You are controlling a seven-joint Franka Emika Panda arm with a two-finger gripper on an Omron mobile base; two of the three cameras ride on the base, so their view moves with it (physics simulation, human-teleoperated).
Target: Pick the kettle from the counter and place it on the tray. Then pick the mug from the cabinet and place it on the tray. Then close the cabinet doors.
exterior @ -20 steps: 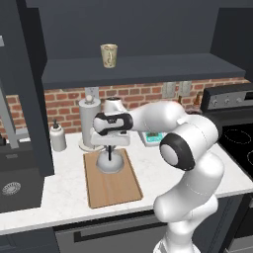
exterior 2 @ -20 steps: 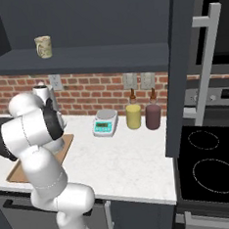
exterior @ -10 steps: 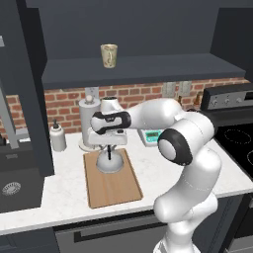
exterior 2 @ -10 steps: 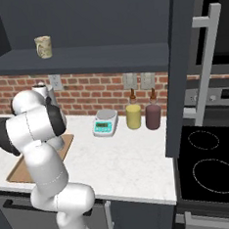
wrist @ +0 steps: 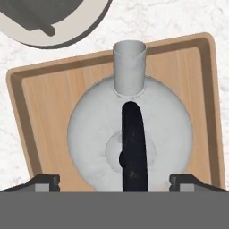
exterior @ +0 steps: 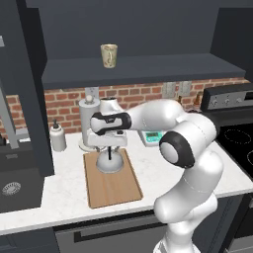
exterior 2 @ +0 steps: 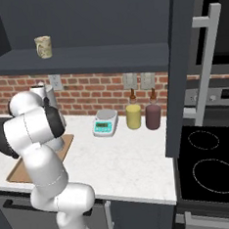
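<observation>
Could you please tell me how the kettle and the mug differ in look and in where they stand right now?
The kettle is a low, wide, light-grey dome with a black upright handle; the mug is small, narrow and beige with a dark mark. The kettle sits on the tray under the gripper; the mug stands on the cabinet shelf. Both stand upright.

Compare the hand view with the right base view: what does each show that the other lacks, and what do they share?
Hand view alone: the kettle sitting on the tray, its spout and black handle seen from above, with the open pincer straddling the handle without touching it.

Right base view alone: the mug on the cabinet shelf, an open cabinet door, a scale, a yellow jar, a dark jar and the stove.

Both: the tray, the white counter and the paper-towel holder.
</observation>
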